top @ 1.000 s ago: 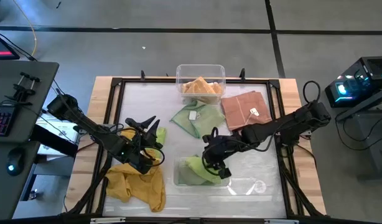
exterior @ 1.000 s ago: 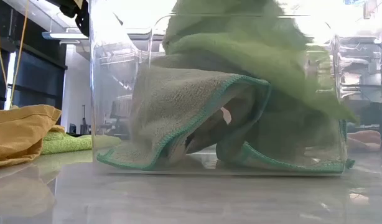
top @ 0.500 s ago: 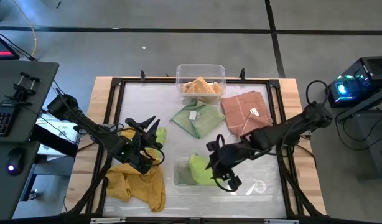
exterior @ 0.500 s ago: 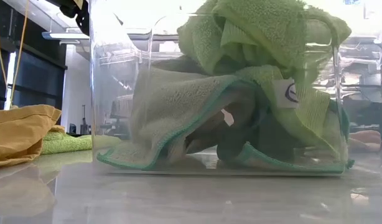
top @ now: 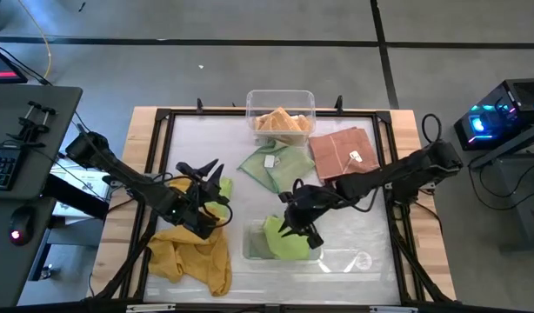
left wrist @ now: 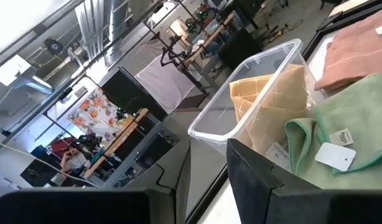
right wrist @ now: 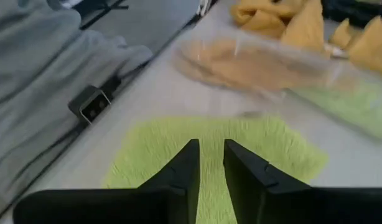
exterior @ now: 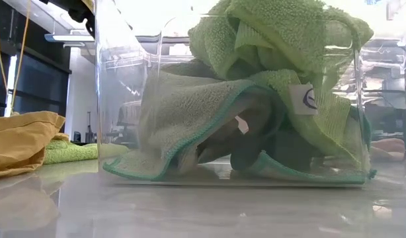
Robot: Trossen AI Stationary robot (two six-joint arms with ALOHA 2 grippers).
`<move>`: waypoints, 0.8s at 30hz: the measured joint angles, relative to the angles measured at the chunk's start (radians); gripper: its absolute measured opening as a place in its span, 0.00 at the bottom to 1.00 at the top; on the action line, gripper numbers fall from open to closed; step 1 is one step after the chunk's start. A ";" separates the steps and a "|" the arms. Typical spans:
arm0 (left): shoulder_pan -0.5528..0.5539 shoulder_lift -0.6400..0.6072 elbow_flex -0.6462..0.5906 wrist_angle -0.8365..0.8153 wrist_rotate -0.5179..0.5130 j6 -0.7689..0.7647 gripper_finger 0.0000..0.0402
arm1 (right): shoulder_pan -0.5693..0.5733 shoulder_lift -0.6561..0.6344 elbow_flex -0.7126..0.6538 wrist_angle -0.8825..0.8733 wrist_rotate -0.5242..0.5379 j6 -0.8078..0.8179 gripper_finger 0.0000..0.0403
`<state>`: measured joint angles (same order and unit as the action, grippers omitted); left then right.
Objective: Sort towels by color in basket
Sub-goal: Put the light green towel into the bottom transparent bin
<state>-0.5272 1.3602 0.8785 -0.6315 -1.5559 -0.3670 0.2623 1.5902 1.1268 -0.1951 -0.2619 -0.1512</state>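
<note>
A clear near bin (top: 337, 259) holds two light green towels. The top one (exterior: 276, 39) is a crumpled heap with a white tag (exterior: 307, 99), lying on a flatter one (exterior: 190, 119). My right gripper (top: 293, 228) hovers slightly open above the bin's middle, over the green heap (right wrist: 209, 134). My left gripper (top: 206, 178) waits partly open above the table's left side, beside a light green towel (top: 223, 188). A mustard towel (top: 193, 252) lies near it. A far bin (top: 280, 103) holds mustard towels (left wrist: 265, 99). A tagged green towel (top: 271, 167) and a salmon towel (top: 341, 152) lie flat mid-table.
A black frame (top: 163, 122) borders the work surface. The table is bare right of the near bin and at its far left corner. A desk with a keyboard and mouse stands off the table's left edge, and a lit computer case off its right.
The green towel that hung below my right gripper has fallen into the near bin and settled as a heap with its tag showing. My right gripper swung toward the table's near right, then came back toward the far left, over the bin.
</note>
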 joint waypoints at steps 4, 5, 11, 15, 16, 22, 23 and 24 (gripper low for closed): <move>0.021 0.000 0.000 0.001 0.036 -0.012 0.22 | -0.014 0.000 -0.048 0.026 0.004 -0.004 0.13; 0.026 0.000 0.000 0.001 0.043 -0.024 0.22 | -0.015 0.000 -0.060 0.044 0.009 -0.005 0.12; 0.049 0.000 0.000 0.002 0.118 -0.061 0.22 | 0.003 0.000 -0.056 0.034 0.110 -0.009 0.11; 0.062 0.000 0.000 -0.001 0.398 -0.099 0.22 | 0.049 -0.016 0.018 -0.074 0.258 -0.052 0.11; 0.065 0.000 0.000 -0.007 0.492 -0.124 0.22 | 0.066 -0.021 0.038 -0.112 0.305 -0.057 0.11; 0.076 0.000 -0.101 -0.004 0.768 -0.400 0.24 | 0.170 -0.034 0.083 -0.250 0.617 -0.001 0.11; 0.076 0.000 -0.129 0.003 0.768 -0.453 0.24 | 0.185 -0.034 0.084 -0.263 0.647 0.014 0.11; 0.079 0.000 -0.159 0.011 0.769 -0.502 0.25 | 0.200 -0.034 0.084 -0.283 0.667 0.030 0.11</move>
<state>-0.4487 1.3604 0.7197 -0.6206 -0.7868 -0.8694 0.4622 1.5558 1.2106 -0.4783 0.4050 -0.1210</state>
